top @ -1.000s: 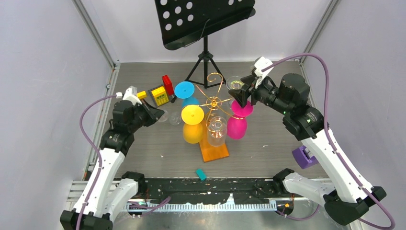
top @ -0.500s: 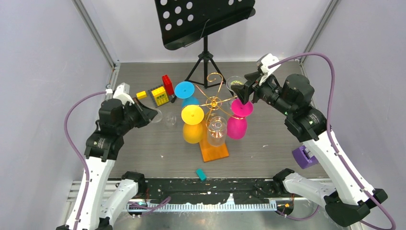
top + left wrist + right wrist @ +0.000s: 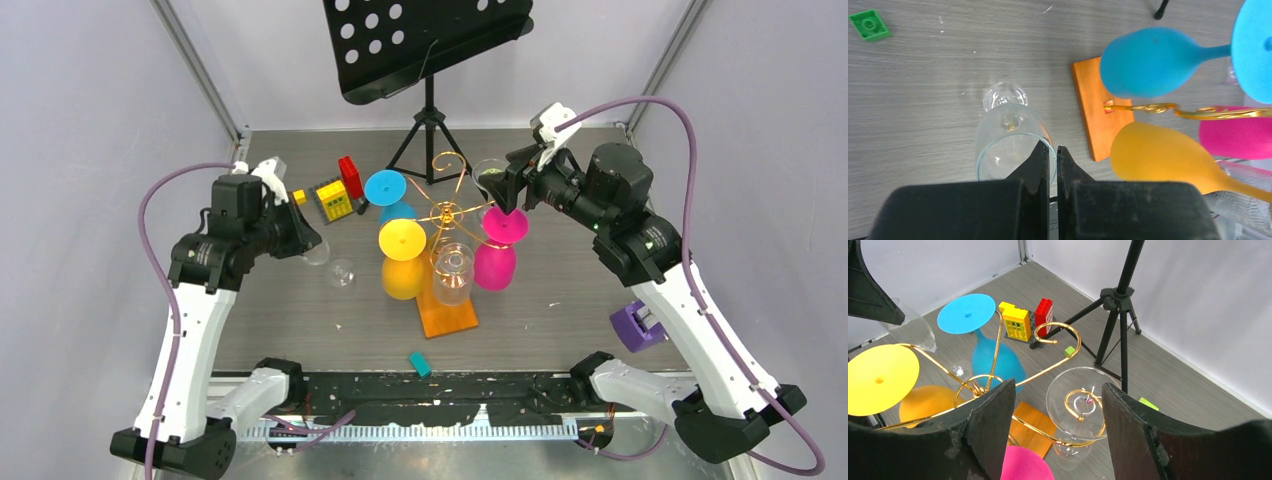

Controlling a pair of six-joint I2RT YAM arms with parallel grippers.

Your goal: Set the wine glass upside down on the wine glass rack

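Observation:
My left gripper [image 3: 303, 243] [image 3: 1053, 149] is shut on the rim of a clear wine glass [image 3: 333, 264] [image 3: 1007, 134], one finger inside the bowl and one outside. The glass tilts just above the table, left of the wine glass rack [image 3: 447, 213], a gold wire stand on an orange base [image 3: 449, 318] [image 3: 1097, 110]. Blue [image 3: 385, 188], yellow [image 3: 402, 258], pink [image 3: 495, 250] and clear [image 3: 452, 272] glasses hang upside down on it. My right gripper [image 3: 503, 192] [image 3: 1058, 387] stands open above another clear glass [image 3: 1079, 405] hanging in a loop, without touching it.
A black perforated music stand [image 3: 430, 40] on a tripod [image 3: 1115, 315] stands behind the rack. Toy bricks [image 3: 338, 192] sit at the back left, a teal block [image 3: 420, 364] near the front edge, a purple object [image 3: 635, 327] at the right, and a green brick [image 3: 869, 25] on the table.
My left arm has swung up and to the left, carrying the clear glass a little away from the rack and tilting it. My right gripper has risen slightly beside the rack, still open.

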